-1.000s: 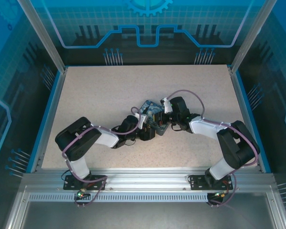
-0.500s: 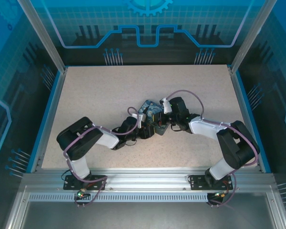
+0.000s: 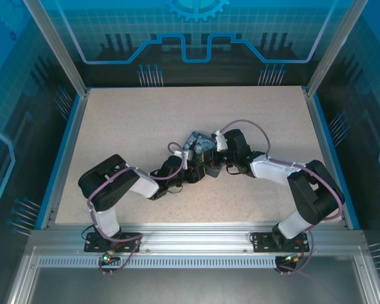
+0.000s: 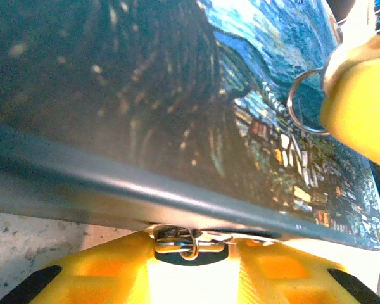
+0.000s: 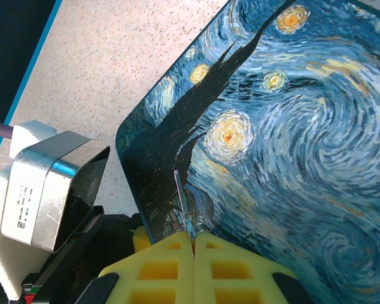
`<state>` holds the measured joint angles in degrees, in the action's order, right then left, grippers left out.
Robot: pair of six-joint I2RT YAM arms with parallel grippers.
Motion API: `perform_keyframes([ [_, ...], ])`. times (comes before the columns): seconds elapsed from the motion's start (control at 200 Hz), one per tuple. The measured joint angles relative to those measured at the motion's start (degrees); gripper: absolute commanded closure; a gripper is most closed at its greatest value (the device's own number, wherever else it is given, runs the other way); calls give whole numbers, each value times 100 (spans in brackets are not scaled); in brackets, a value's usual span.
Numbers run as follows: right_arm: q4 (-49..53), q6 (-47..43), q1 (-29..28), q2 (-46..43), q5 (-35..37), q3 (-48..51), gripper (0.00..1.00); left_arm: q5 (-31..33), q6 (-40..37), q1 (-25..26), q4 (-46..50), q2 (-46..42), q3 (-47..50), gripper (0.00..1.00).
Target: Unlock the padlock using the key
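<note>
Left arm (image 3: 142, 183) and right arm (image 3: 272, 170): black joints, white links, looping lilac cables (image 3: 246, 121); right gripper (image 5: 194, 240) pads (image 5: 158, 269) yellow, gridded, possibly foam.

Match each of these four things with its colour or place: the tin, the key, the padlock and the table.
Things:
1. tin
2. key
3. padlock
4. table

Colour or place:
A. speckled beige
B. pinched in the right gripper
C. in the left gripper, under the tin's edge
D. painted with swirling blue sky and yellow stars

Pairs: 1-D, 2-B, 3-C, 4-A
</note>
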<state>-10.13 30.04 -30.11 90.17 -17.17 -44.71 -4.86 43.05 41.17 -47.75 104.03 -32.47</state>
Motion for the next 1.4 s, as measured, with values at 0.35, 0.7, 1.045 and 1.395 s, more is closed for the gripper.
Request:
perform_keyframes([
  [0.35,-11,20,-2,-9,9,2,100,59,55,0,-17,7,0,75],
  [0.7,918,-544,-42,-1464,476,275,100,120,81,0,420,-579,7,73],
  [1.045,1613,-1495,-638,-2181,911,973,100,96,374,-4,920,-1008,7,73],
  [1.395,1008,-1902,-857,-1714,1169,1458,100,33,498,-7,1060,-1097,7,72],
])
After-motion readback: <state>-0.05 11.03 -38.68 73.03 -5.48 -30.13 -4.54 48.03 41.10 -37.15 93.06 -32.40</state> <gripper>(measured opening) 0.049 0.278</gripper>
